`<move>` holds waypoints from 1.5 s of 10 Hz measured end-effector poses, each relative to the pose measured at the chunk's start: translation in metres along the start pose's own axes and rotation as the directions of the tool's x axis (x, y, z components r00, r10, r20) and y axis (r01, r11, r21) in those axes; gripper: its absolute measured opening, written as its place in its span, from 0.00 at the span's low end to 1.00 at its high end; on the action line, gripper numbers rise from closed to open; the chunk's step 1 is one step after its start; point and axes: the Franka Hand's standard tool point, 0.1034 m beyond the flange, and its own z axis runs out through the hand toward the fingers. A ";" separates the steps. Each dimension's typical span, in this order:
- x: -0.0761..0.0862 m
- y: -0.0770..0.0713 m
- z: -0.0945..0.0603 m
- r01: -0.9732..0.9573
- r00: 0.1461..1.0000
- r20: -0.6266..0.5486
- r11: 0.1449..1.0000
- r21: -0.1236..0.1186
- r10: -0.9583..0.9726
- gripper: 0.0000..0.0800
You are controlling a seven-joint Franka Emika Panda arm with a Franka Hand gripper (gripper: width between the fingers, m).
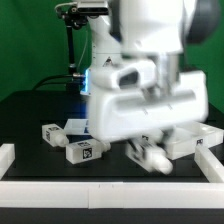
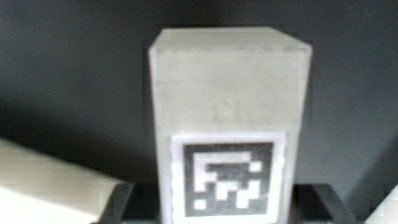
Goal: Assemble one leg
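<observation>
While blurred arm (image 1: 150,60) looms over black bench (image 1: 30,105), white rim (image 1: 100,192) fences bench's near edge. Leg (image 2: 228,110) fills wrist view: long axis runs up and down picture, tagged end nearest fingers. Fingers (image 2: 139,206) clamped on leg's sides, low over bench toward exterior view's right. Spare legs (image 1: 83,150) lie at exterior view's left.

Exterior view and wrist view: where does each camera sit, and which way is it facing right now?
Exterior view: off the arm, beyond the white rim, looking slightly down across the black table at the blurred arm and loose legs.
Wrist view: on the wrist, looking along the gripper at the leg it clamps; dark fingers show beside it.
Shared: probably that leg, under the arm in the exterior view.
</observation>
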 end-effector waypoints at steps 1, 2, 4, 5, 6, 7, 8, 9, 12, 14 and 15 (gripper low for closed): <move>-0.015 0.016 -0.018 -0.014 1.000 0.003 1.000 -0.011 0.014 0.36; -0.024 0.030 -0.029 -0.033 0.999 0.001 0.999 -0.023 0.033 0.36; -0.024 0.032 -0.030 -0.038 0.999 0.000 0.999 -0.026 0.038 0.36; -0.024 0.032 -0.029 -0.038 0.999 0.000 0.999 -0.025 0.038 0.36; -0.024 0.032 -0.029 -0.039 0.999 0.000 0.999 -0.025 0.039 0.36; -0.025 0.033 -0.029 -0.048 0.999 -0.001 0.999 -0.022 0.048 0.36; -0.036 0.039 -0.029 -0.061 0.998 -0.001 0.998 -0.010 0.061 0.36; -0.063 0.056 -0.036 -0.036 0.999 0.008 0.999 -0.009 0.036 0.36; -0.149 0.105 -0.029 0.014 0.999 0.036 1.000 -0.015 -0.013 0.36; -0.154 0.104 -0.025 0.003 0.999 0.038 1.000 -0.015 -0.002 0.36; -0.154 0.104 -0.025 0.003 0.999 0.038 1.000 -0.015 -0.003 0.36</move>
